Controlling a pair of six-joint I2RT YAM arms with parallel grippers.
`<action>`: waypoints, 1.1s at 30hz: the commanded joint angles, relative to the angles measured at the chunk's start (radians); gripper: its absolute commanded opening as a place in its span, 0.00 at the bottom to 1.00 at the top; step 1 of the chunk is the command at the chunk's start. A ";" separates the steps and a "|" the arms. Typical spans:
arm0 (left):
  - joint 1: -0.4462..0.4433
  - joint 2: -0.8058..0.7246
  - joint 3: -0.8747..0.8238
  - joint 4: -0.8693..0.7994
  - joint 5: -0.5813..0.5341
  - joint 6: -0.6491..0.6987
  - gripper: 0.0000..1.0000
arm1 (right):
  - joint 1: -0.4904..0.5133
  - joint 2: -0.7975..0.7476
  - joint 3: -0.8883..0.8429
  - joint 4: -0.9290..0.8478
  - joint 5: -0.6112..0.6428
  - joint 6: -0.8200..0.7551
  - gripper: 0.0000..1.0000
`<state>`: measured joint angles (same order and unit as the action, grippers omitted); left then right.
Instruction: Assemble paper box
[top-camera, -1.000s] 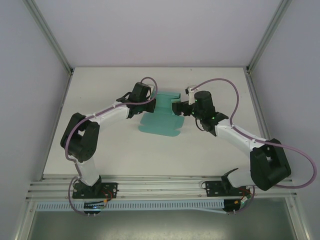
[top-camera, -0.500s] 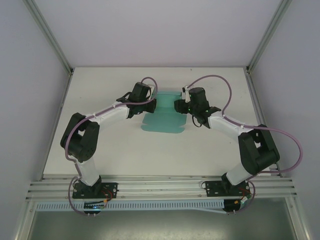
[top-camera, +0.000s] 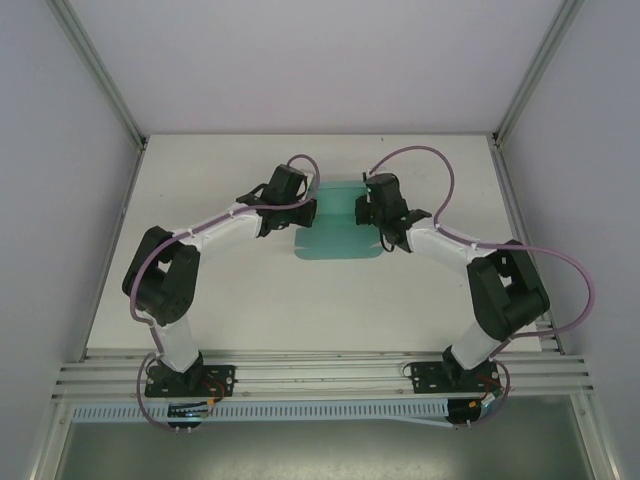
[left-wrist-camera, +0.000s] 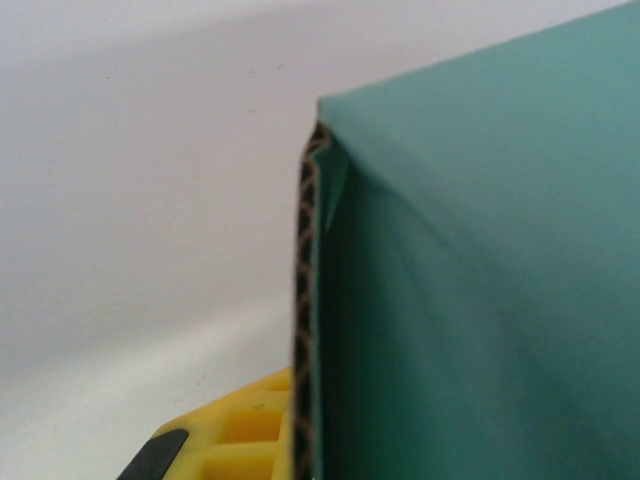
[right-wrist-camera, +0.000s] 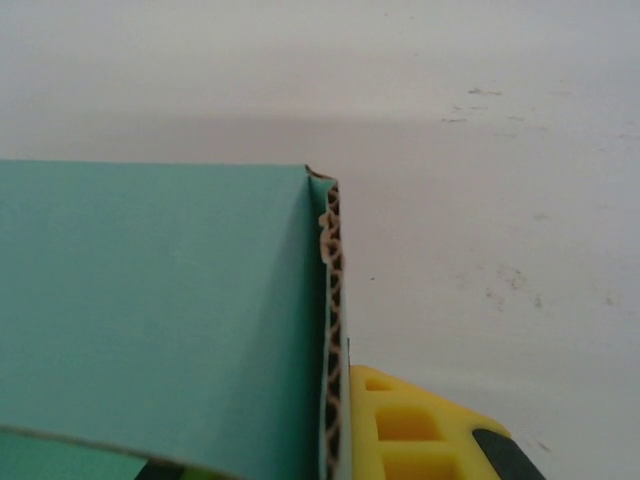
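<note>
The teal-green paper box (top-camera: 338, 228) lies at the middle of the white table, its two side walls raised between the arms. My left gripper (top-camera: 306, 211) is shut on the left wall. In the left wrist view that wall's corrugated edge (left-wrist-camera: 305, 330) stands upright against a yellow finger (left-wrist-camera: 235, 435), and the other finger is hidden behind the card (left-wrist-camera: 480, 300). My right gripper (top-camera: 362, 209) is shut on the right wall. There a yellow finger (right-wrist-camera: 420, 430) presses against the corrugated edge (right-wrist-camera: 332, 330), with the teal panel (right-wrist-camera: 160, 300) to its left.
The white table (top-camera: 230, 300) has grey side walls and aluminium posts (top-camera: 100, 75) at its back corners. Purple cables (top-camera: 420, 160) loop above both wrists. An aluminium rail (top-camera: 320, 370) runs along the near edge by the arm bases.
My right gripper has moved left to the box's right side and shut on that wall. The card now lies slightly further right, with its sides raised. The left gripper stayed shut and shifted slightly right.
</note>
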<state>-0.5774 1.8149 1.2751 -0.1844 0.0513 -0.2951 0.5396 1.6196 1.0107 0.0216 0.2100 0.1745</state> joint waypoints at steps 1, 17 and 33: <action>0.012 -0.037 0.044 -0.059 -0.054 -0.039 0.00 | -0.018 0.036 0.046 -0.171 0.292 0.072 0.00; 0.011 -0.072 0.043 -0.128 -0.172 -0.114 0.00 | -0.004 0.110 0.192 -0.516 0.765 0.427 0.00; 0.011 -0.092 0.064 -0.189 -0.224 -0.085 0.00 | 0.000 0.116 0.013 -0.070 0.625 -0.458 0.00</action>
<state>-0.6106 1.8130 1.3094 -0.2470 -0.0463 -0.4095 0.6338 1.7115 1.0580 0.0971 0.5560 -0.1028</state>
